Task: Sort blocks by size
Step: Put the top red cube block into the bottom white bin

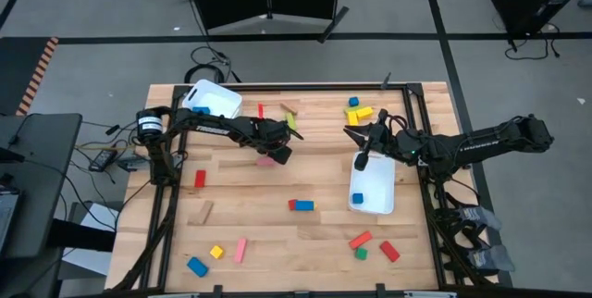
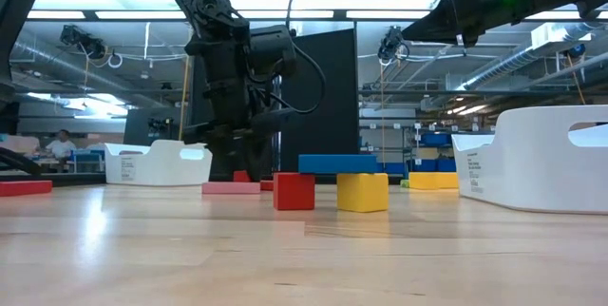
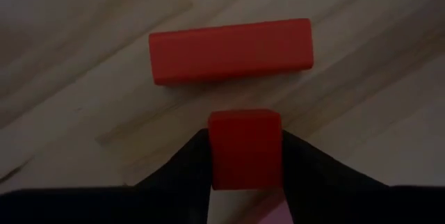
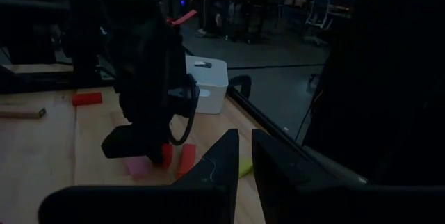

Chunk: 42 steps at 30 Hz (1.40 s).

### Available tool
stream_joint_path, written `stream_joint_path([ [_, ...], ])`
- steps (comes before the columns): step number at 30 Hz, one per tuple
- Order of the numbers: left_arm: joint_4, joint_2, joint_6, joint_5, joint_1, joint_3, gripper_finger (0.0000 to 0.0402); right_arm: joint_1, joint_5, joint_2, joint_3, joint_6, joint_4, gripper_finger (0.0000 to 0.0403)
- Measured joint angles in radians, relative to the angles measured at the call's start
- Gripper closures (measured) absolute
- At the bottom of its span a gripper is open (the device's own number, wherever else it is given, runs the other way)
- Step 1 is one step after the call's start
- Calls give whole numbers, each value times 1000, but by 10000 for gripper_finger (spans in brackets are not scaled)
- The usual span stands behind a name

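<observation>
Red small wooden cube (image 3: 245,147) is pinched by the left pincer (image 3: 246,156); lifting to a bin seems needed next. Right pincer (image 4: 244,156) is held nearly pressed together.

Both wrist views are dim, while bright ceiling lights glare in the low view

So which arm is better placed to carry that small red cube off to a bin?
The left. Its gripper already has its fingers on either side of the small red cube, beside the longer red bar. The right gripper hangs empty above the right-hand white bin, well away from the cube.
</observation>
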Motion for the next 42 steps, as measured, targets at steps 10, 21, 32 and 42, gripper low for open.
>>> stream_joint_path([
  [10,3,-97,34,20,-52,-1,262,0,0,0,0,0,0,350],
  [21,182,-374,345,-99,-187,-1,262,8,0,-11,0,-6,37,350],
  [32,512,-490,795,388,-290,0,262,11,0,-24,0,-13,37,350],
  [42,763,-449,633,450,-292,-1,262,11,0,-24,0,-7,38,350],
])
